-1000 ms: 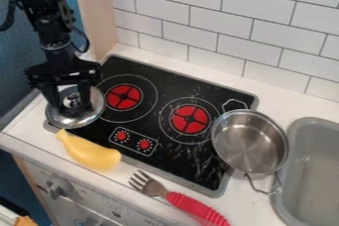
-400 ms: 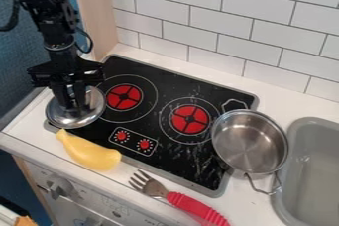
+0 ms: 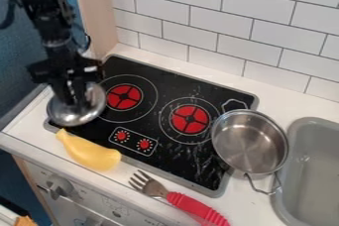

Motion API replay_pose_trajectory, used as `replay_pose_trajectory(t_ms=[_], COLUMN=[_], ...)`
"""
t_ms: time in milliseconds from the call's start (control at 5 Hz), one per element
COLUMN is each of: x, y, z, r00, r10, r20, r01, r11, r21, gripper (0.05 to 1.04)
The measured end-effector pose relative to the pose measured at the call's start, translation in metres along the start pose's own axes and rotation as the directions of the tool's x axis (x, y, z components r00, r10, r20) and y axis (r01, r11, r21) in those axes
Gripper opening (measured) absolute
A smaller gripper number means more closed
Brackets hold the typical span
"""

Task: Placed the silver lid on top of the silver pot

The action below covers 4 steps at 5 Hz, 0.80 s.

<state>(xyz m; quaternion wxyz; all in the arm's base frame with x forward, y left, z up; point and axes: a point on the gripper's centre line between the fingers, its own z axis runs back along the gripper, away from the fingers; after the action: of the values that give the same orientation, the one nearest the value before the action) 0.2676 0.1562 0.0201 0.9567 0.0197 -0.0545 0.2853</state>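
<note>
At far left, a black robot arm [image 3: 56, 27] hangs beside a blue wall, its gripper [image 3: 75, 103] pointing down, drawn narrow and clasping the silver lid [image 3: 71, 117] at its middle. The lid is at the left corner of a black toy stovetop [image 3: 182, 82], well apart from the pot. Just below it, a curved yellow toy [image 3: 91, 156] lies along the stovetop's front edge, above a gray dial [image 3: 59, 186] on the cabinet front. Red burners [image 3: 124, 96] and two small red knobs [image 3: 144, 144] mark the stovetop. A fork [image 3: 189, 207] with a red handle lies on the white counter [image 3: 13, 132] in front. At right, the silver pot [image 3: 250, 141] sits upright and open-topped over the stovetop's right edge, beside a gray sink [image 3: 313, 123]. White tiles [image 3: 218, 24] line the wall behind.
</note>
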Motion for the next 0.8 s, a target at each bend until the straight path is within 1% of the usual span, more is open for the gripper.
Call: replay_pose_trajectory(t_ms=[200, 400, 600, 800], x=[0.004, -0.006, -0.031, -0.056], y=[-0.005, -0.032, -0.069, -0.108], z=[0.014, 0.036, 0.041, 0.056], r00=[0.999, 0.993, 0.972, 0.929], r10=[0.000, -0.072, -0.205, -0.338], r20=[0.036, 0.093, 0.111, 0.149], r01=[0.000, 0.074, 0.212, 0.351], r11=[1.000, 0.997, 0.976, 0.934], r21=[0.001, -0.019, -0.052, -0.067], gripper=[0.280, 0.280, 0.280, 0.280])
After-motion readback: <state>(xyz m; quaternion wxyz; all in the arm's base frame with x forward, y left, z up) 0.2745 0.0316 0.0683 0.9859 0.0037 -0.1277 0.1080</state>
